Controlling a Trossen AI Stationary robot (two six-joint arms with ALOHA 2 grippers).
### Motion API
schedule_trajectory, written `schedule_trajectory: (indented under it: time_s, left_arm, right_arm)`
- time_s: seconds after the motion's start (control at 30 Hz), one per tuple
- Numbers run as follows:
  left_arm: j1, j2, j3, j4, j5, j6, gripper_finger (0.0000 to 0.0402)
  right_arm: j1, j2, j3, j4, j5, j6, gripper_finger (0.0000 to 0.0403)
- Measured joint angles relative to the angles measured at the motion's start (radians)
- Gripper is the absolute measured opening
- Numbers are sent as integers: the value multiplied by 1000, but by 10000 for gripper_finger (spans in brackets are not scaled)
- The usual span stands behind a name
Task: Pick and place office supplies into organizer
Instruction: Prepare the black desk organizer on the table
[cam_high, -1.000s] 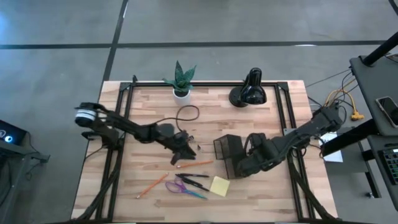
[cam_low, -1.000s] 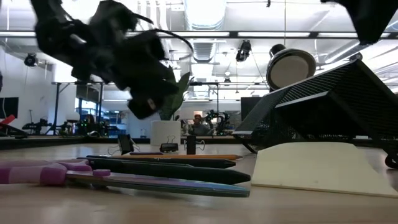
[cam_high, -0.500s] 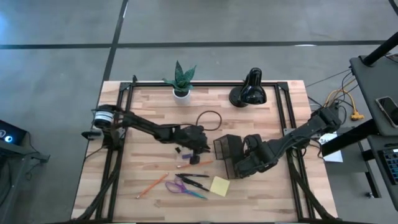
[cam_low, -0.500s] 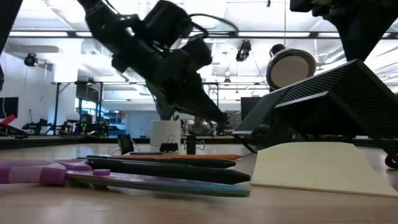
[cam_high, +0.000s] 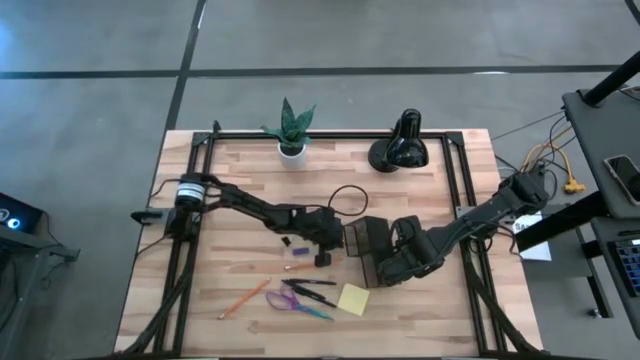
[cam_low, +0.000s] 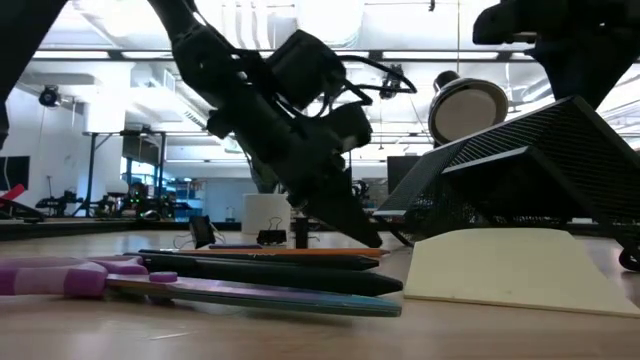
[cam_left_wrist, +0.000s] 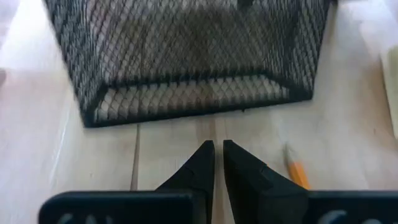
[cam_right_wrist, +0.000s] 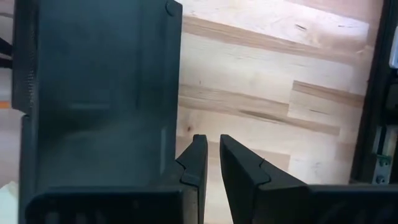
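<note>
The organizer (cam_high: 368, 248) sits mid-table with my left gripper (cam_high: 330, 243) just beside it, fingers almost shut on nothing I can see, and next I move them further right to the organizer.

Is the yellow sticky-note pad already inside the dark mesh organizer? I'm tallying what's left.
No, the square yellow sticky-note pad lies on the wooden table, outside the dark mesh organizer.

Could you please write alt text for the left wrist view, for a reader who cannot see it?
The left gripper, its two dark fingers nearly together with nothing between them, points at the open side of the black mesh organizer, tipped over on the pale wooden table. An orange pencil tip lies beside the fingers.
</note>
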Motion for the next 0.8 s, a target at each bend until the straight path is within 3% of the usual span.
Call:
schedule_trajectory:
  time_s: [0.33, 0.8]
  left_arm:
    - [0, 55, 112, 18, -3, -1, 17]
    - [-1, 18, 184, 146, 24, 0, 17]
  right_arm:
    - [-3, 1, -99, 251, 1, -89, 36]
    - [-5, 1, -150, 290, -26, -86, 36]
